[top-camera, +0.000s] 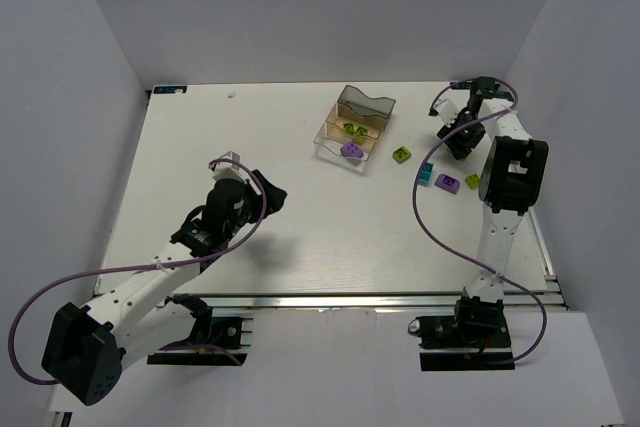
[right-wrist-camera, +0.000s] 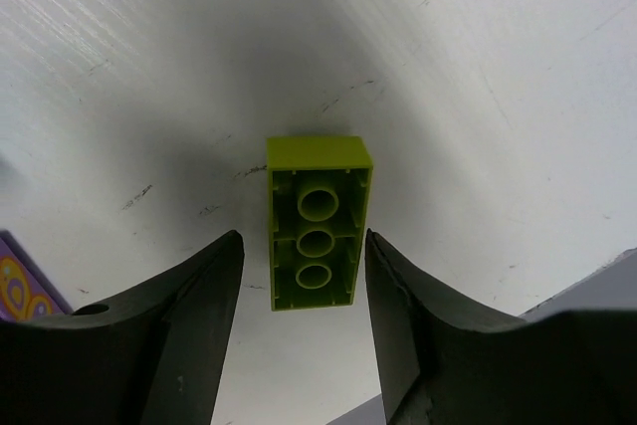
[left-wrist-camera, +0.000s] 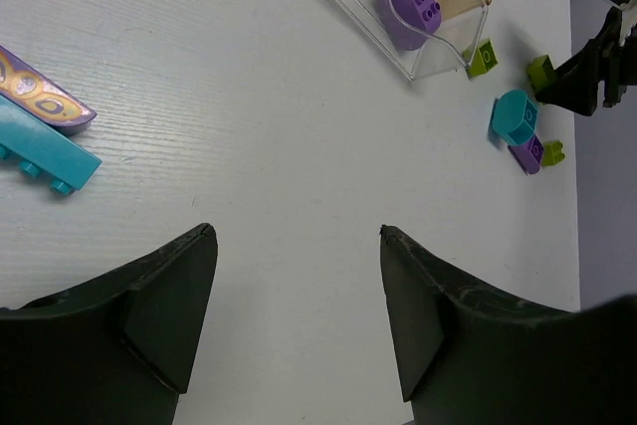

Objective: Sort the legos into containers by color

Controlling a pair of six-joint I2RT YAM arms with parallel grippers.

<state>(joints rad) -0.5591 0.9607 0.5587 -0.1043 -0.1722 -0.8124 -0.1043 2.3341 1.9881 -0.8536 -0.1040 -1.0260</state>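
Note:
My right gripper is open, low over the table, with its jaws on either side of a lime green brick that lies studs down; neither jaw touches it. In the top view this gripper hides that brick. The clear three-part tray holds a purple brick in its near compartment and lime bricks in the middle one. My left gripper is open and empty above bare table, left of the tray. A long teal brick with a purple patterned piece lies to its left.
Loose bricks lie right of the tray: lime, teal, purple and lime. A purple patterned piece shows at the left edge of the right wrist view. The table's right edge is close behind the right arm.

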